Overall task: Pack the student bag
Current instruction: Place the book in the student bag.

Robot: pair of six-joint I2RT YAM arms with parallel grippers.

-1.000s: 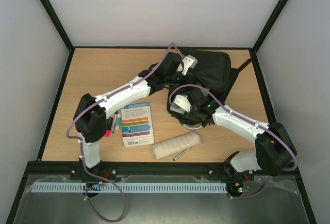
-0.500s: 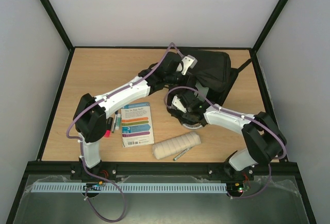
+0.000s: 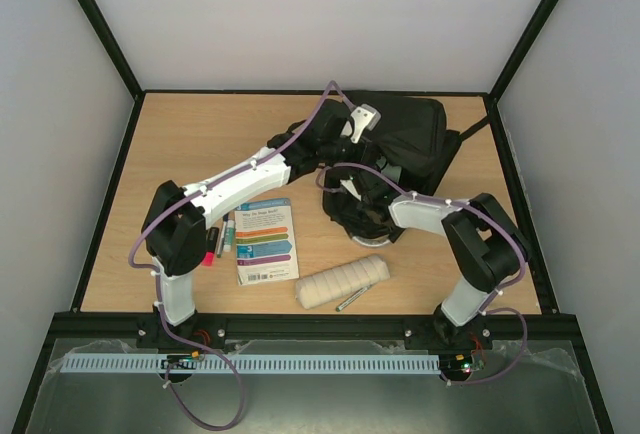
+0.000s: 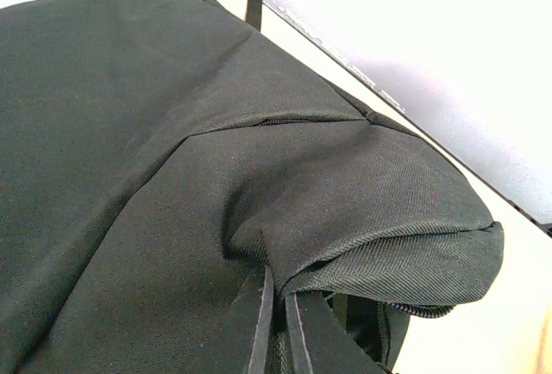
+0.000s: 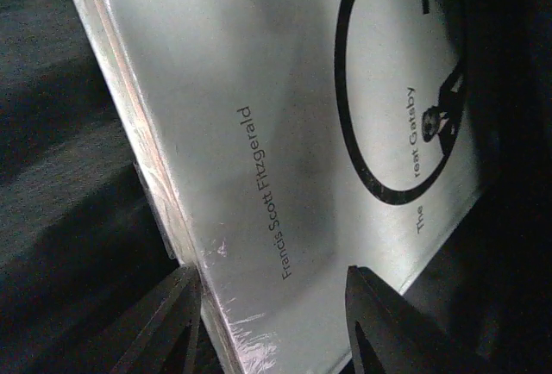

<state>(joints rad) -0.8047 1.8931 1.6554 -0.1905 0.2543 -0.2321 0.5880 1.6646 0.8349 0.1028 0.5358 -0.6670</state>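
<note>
Inside the woven black bag (image 4: 172,133), a glossy white book (image 5: 293,158) lies flat.

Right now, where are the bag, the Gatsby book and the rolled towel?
bag (image 3: 415,134), top external view, on its black upper panel.
Gatsby book (image 5: 285,133), right wrist view, on the pale cover beside the author's name.
rolled towel (image 3: 342,283), top external view, on the roll's middle.

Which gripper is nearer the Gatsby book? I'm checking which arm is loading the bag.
Right. The right gripper has its fingers around the book, at the mouth of the bag. The left gripper pinches bag fabric, apart from the book.
</note>
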